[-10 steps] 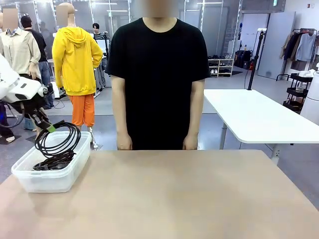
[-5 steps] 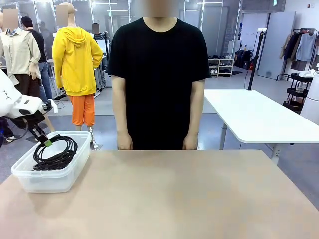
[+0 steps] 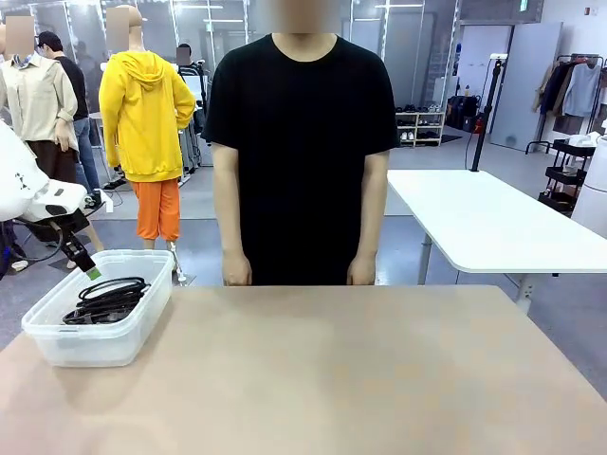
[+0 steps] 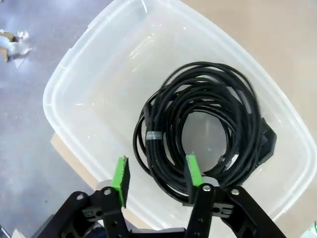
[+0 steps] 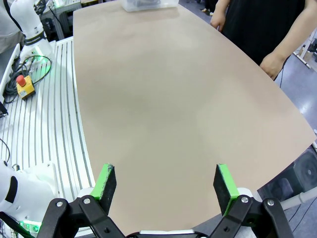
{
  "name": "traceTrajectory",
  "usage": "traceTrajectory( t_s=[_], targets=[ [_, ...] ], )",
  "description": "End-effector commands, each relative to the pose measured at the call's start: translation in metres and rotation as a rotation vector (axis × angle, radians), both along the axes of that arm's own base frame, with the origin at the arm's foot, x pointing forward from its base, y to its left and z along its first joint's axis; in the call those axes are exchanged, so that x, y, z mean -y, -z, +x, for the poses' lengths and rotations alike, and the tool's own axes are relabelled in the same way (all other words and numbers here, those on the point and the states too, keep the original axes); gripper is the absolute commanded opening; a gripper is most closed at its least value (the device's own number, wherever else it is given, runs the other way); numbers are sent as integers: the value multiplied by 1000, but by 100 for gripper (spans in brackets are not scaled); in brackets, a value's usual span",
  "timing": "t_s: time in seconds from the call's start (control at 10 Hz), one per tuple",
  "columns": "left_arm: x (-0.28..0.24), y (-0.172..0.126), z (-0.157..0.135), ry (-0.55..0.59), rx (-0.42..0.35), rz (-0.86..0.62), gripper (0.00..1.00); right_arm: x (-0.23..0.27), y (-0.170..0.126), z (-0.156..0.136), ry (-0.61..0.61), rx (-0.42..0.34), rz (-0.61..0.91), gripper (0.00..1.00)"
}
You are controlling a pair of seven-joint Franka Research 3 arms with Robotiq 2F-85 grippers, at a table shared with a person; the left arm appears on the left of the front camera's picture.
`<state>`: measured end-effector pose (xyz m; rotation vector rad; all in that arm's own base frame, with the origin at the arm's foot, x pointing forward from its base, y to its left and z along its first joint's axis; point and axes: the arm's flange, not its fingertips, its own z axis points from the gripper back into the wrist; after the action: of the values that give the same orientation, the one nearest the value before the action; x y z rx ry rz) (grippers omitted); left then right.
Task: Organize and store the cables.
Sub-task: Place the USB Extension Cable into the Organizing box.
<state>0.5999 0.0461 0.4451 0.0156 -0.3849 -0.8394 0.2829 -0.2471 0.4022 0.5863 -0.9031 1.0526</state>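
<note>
Since the earlier front picture, the coil of cable that hung from the left tool (image 3: 92, 272) has dropped flat into the clear plastic bin (image 3: 142, 327), and the tool has moved lower and sideways. Now its two green pads stand parted with nothing between them, just above the bin's far left rim. In the left wrist picture the left tool (image 4: 156, 178) looks straight down into the bin (image 4: 89, 54); one green pad overlaps the edge of the coil in the picture, yet the pads do not clamp any cord.

All the cables (image 3: 104, 300) lie inside the bin as black round coils stacked on one another, at the far left corner of the tan counter (image 3: 360, 379). From above, the cables (image 4: 203, 129) sit against one side of the bin, with bare plastic floor on the other side.

At the far edge of the counter a person in a black shirt stands with both hands hanging by the sides, touching nothing.

In the right wrist picture, the right tool (image 5: 166, 183) waits with pads spread wide and empty, high over bare counter on the right.

To finish this release well, the left tool should probably rise straight up with its pads kept apart, so no loop snags and gets pulled back over the rim.
</note>
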Motion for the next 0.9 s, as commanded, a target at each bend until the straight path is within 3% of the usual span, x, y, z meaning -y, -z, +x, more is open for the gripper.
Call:
traceTrajectory(
  t_s=[0.0, 0.1, 0.2, 0.3, 0.7, 0.8],
  targets=[
    [2, -5, -1, -22, -19, 7, 100, -1, 1, -4, -9, 15, -3, 100],
    [3, -6, -2, -21, -20, 8, 100, -1, 1, -4, -9, 15, -3, 100],
    [4, -6, -3, -20, -21, 10, 94, -1, 1, -4, -9, 15, -3, 100],
    [6, -6, -4, -18, -22, 7, 100, -1, 1, -4, -9, 15, -3, 100],
    [21, -15, -9, -10, 11, 26, 100, -1, 1, -4, -9, 15, -3, 100],
    [12, -4, 0, -3, 0, 5, 100, -1, 1, -4, -9, 15, -3, 100]
  ],
)
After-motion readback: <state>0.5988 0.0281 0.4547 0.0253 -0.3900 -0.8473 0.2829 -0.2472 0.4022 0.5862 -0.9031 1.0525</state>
